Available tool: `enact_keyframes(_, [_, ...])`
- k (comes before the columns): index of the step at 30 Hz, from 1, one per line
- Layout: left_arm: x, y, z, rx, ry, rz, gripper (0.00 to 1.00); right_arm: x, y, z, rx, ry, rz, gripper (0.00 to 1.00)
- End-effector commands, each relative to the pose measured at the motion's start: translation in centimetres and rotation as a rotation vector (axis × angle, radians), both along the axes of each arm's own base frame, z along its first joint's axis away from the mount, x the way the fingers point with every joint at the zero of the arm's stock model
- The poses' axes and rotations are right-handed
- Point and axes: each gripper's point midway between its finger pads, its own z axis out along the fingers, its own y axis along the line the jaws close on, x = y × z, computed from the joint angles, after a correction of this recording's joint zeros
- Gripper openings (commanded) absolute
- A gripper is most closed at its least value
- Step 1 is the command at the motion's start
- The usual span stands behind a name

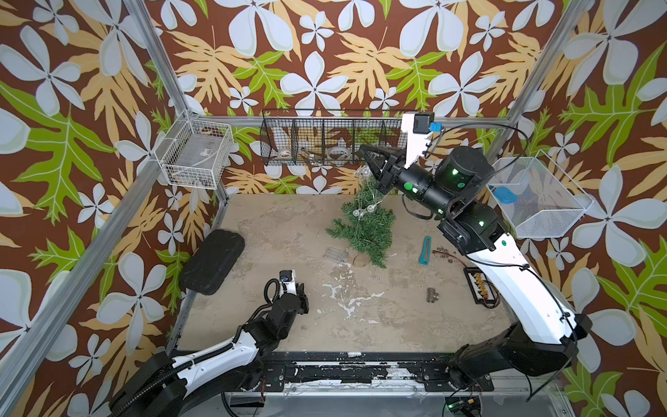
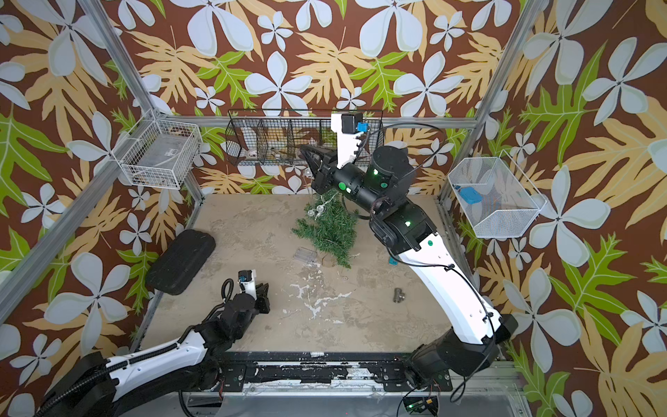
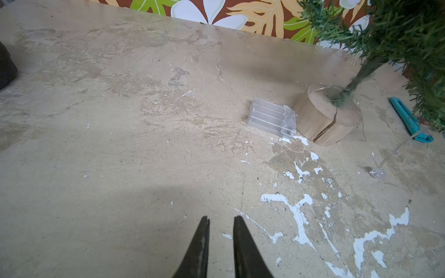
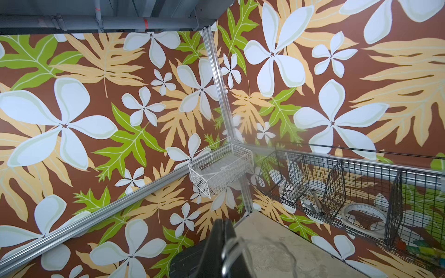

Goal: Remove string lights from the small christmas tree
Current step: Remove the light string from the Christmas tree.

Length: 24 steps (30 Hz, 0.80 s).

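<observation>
- The right gripper (image 1: 366,153) is raised above the top of the small christmas tree (image 1: 364,231), close to the black wire basket (image 1: 325,140) on the back wall
- Its fingers are pressed together on the string lights (image 1: 364,210); the right wrist view shows a clear bulb (image 4: 231,248) hanging right at the closed tips
- From that grip the pale strand drops into the upper branches, where a few round bulbs rest against the needles
- Lower down, the wire loops around the tree's round wooden base (image 3: 330,115) and ends in a single bulb (image 3: 378,172) lying on the table (image 1: 288,224)
- The clear battery box (image 3: 272,118) lies flat just beside the base
- The left gripper (image 3: 220,217) hovers low over bare tabletop, well apart from the tree, its fingers a narrow gap apart with nothing between them
- A teal tool (image 1: 425,250) lies near the tree on the other side from the box
</observation>
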Motion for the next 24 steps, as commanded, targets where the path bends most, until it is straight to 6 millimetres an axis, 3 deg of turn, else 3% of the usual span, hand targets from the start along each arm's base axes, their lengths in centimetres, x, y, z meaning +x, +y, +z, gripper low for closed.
enact_keyframes(1, [0.2,-0.1,0.5,-0.016,-0.016,0.004,0.21,0.3,0.5,1.7,0.017,-0.037,0.009,0.00])
enact_keyframes(8, [0.2,-0.2,0.4,-0.014,-0.013,0.000,0.21,1.4,1.2,5.3,0.072,-0.099,0.000,0.00])
enact_keyframes(15, [0.2,-0.2,0.5,-0.016,-0.016,0.003,0.21,1.8,1.7,5.3,0.086,-0.105,0.014,0.00])
enact_keyframes(18, [0.2,-0.2,0.5,-0.015,-0.015,0.003,0.21,1.8,0.9,5.9,0.078,-0.125,-0.031,0.00])
enact_keyframes(24, [0.2,-0.2,0.4,-0.013,-0.011,-0.001,0.21,0.8,-2.2,9.0,0.122,-0.218,-0.118,0.00])
